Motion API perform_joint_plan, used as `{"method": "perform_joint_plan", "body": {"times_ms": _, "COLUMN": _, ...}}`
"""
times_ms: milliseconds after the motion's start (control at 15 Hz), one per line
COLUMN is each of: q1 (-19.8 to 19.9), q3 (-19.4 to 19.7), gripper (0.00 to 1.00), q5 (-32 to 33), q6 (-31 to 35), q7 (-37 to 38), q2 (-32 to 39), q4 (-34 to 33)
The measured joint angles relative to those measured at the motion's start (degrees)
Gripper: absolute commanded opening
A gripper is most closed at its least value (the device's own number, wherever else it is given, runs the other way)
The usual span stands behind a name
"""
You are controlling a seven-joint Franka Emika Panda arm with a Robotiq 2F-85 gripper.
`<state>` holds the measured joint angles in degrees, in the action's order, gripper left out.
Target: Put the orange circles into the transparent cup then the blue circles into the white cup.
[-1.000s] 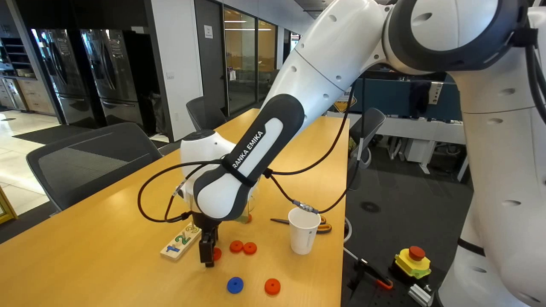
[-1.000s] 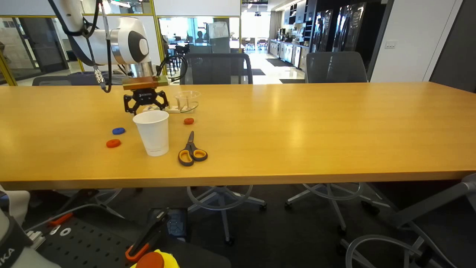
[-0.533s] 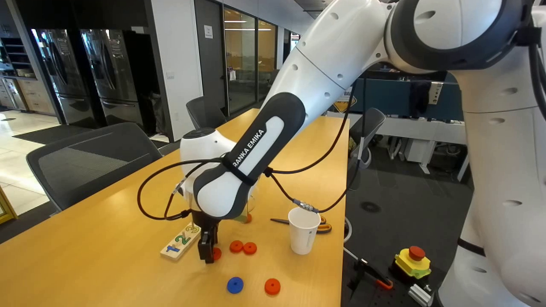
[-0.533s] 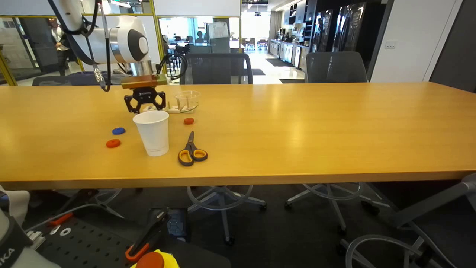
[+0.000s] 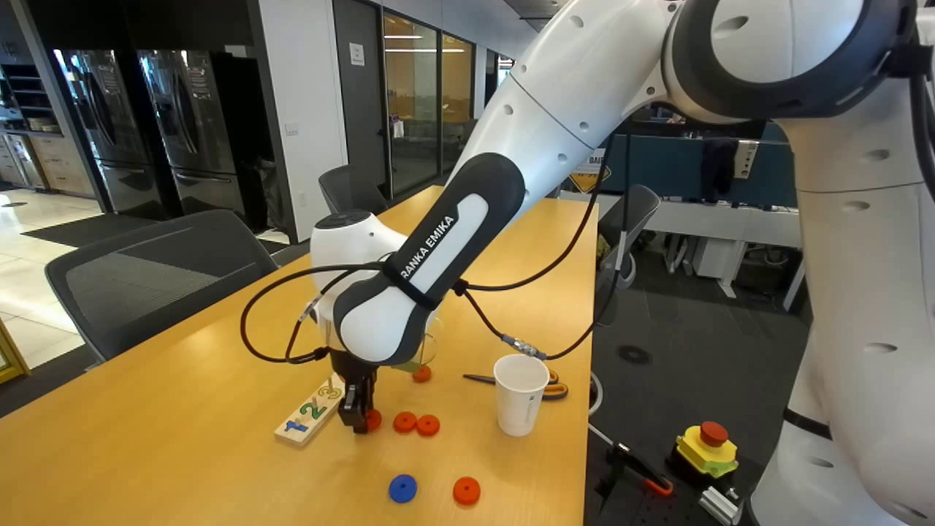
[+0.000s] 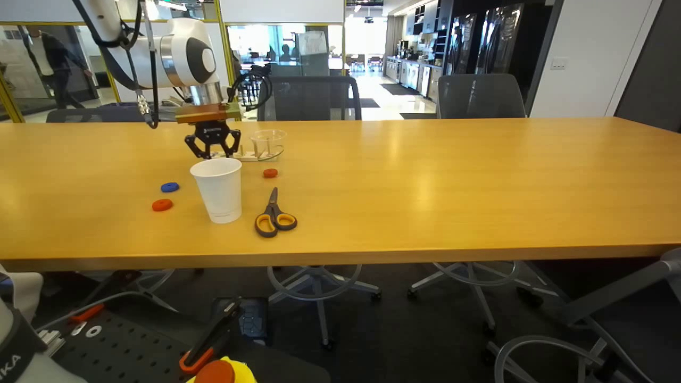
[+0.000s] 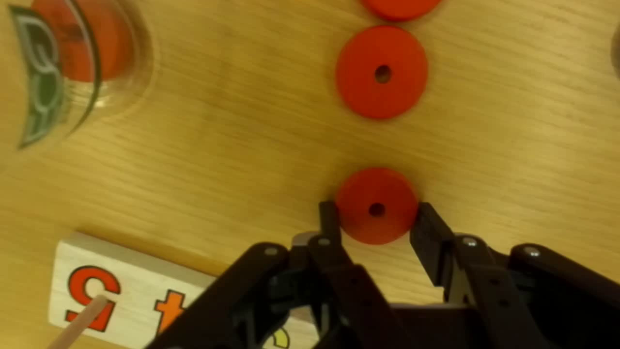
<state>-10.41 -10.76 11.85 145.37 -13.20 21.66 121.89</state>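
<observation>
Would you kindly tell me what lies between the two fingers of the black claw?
The wrist view shows a flat round red-orange disc there, its edge touching both.

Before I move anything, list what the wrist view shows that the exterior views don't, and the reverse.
Wrist view only: both fingers against an orange disc, one on each side, and the red 5 on the board.
Exterior views only: the white cup, scissors and chairs.
Shared: gripper, clear cup, board, other orange discs. The blue disc is plain in both exterior views; whether the wrist view's right edge catches it, I cannot tell.
</observation>
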Motion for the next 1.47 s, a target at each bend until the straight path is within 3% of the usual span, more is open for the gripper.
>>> {"method": "perform_joint_plan", "body": {"times_ms": 533, "q1": 0.29, "q3": 3.59, "gripper": 0.21, "q5": 1.02, "q6": -0.22, "q7": 3.45, "q2": -6.05, "q4": -2.34}}
{"method": "perform_joint_plan", "body": {"times_ms": 933, "q1": 4.20, "q3": 4.33, "gripper": 0.21, "q5": -1.50, "q6": -6.48, "q7": 0.79, "q2": -10.48, "q4": -3.09}}
{"method": "perform_joint_plan", "body": {"times_ms": 1467, "q1": 6.76, "q3": 5.54, "gripper": 0.21, "q5": -2.18, "q6": -11.57, "q7": -0.15, "q2": -10.93, "q4": -4.42}}
